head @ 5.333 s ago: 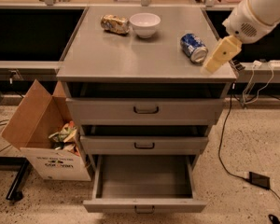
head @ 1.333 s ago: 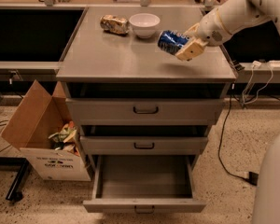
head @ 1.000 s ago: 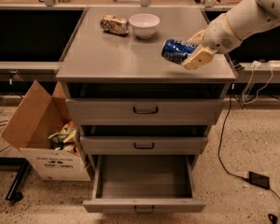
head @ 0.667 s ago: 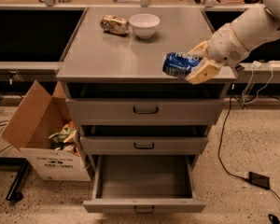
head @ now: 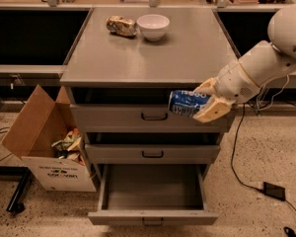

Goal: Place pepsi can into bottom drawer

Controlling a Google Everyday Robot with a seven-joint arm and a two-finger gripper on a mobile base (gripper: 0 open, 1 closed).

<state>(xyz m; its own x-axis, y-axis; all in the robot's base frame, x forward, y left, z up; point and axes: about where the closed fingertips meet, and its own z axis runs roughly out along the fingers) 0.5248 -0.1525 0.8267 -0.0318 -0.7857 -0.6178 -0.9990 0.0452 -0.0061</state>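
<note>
Dropping off the worktop since a moment ago, now hanging before the top drawer front, clasping the pepsi can sideways in the claw; mid-carrying; next probably lowering further, centring over the open bottom drawer, then releasing

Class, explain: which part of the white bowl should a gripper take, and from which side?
Its rim, probably from above: the bowl sits upright, a dented can close beside it. The gripper is before the top drawer, shut on the pepsi can.
</note>
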